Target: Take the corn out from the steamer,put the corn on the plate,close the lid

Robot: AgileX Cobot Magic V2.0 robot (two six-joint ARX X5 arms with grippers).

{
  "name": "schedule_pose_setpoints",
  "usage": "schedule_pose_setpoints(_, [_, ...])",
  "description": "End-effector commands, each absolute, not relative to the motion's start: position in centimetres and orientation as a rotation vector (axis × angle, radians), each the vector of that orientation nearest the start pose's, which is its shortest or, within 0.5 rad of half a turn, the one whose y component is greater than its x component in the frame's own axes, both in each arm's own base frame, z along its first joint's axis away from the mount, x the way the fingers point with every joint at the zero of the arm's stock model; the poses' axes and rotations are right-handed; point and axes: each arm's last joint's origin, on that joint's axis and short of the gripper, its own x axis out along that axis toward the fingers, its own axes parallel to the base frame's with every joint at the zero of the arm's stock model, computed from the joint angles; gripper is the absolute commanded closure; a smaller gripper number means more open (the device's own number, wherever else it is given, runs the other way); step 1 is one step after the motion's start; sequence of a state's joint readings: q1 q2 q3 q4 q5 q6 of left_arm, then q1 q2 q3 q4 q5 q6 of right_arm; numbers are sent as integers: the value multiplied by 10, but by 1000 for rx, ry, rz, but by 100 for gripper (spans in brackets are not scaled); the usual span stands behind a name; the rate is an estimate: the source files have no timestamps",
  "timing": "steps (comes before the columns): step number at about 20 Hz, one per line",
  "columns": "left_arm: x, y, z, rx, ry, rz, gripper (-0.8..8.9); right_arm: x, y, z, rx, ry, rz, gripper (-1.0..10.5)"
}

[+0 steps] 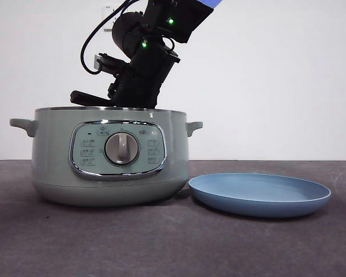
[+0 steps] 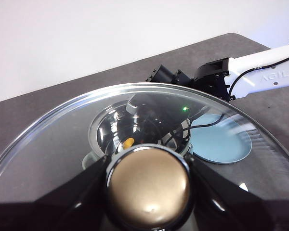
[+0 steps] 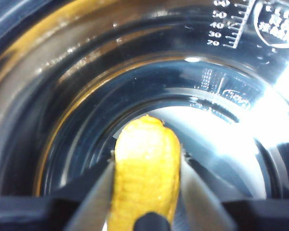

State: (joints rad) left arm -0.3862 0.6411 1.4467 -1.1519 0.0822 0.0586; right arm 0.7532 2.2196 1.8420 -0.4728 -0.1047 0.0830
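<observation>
1. Reaching down into the steamer (image 1: 109,167), the right end effector (image 3: 144,192) has its two jaws pressed against either side of the corn (image 3: 144,168), deep inside the dark inner pot; the cob sits pinched between them, tapered tip pointing away from the wrist.
2. From the front, that arm comes in from above as a big dark mass and disappears behind the chrome rim, so the grasp itself is hidden there.
3. Up above, the left end effector (image 2: 147,190) clamps the round knob of the lid (image 2: 62,144), jaws hugging it on both sides. The glass dome is held aloft and off the pot, which looks like the reason the opening is free for the other arm.
4. Through the glass, the left wrist view shows the open pot below with a speck of yellow inside and the right arm over it.
5. Just beside the steamer on the bench (image 1: 161,242) waits the plate (image 1: 259,196), bare and ready, placed near for a short carry.
6. Judging by this, the corn is gripped but not yet lifted out; plating and closing remain.
</observation>
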Motion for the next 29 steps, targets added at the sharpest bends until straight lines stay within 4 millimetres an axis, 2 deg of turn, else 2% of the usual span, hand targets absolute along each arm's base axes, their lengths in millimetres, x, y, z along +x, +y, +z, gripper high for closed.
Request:
schedule_pose_setpoints(1, [18,-10,454,93,267,-477,822,358,342,198,-206,884,761,946])
schedule_pose_setpoints(5, [18,-10,454,93,267,-478,822,359,343,200,-189,862,761,957])
schedule_pose_setpoints(7, [18,-10,454,93,267,-478,822,360,344,209,-152,830,757,958])
schedule_pose_setpoints(9, [18,-10,454,93,266,-478,822,356,340,232,-137,781,761,958])
schedule_pose_setpoints(11, [18,-10,454,93,265,-478,822,347,330,271,-118,708,753,958])
schedule_pose_setpoints(14, [19,-10,455,92,250,-479,822,323,291,345,-134,591,650,958])
schedule_pose_setpoints(16, [19,-11,457,88,233,-509,822,314,253,373,-161,611,552,958])
schedule_pose_setpoints(18, [19,-11,457,88,236,-509,822,316,217,382,-164,677,474,958])
schedule_pose_setpoints(21, [18,-11,456,90,247,-508,822,327,178,381,-162,762,378,958])
schedule_pose_setpoints(23, [18,-11,456,90,246,-509,822,336,159,372,-162,806,328,958])
schedule_pose_setpoints(25, [18,-11,456,89,247,-508,822,341,151,351,-161,853,310,958])
schedule_pose_setpoints(29, [18,-11,456,89,248,-507,822,347,148,287,-129,914,325,958])
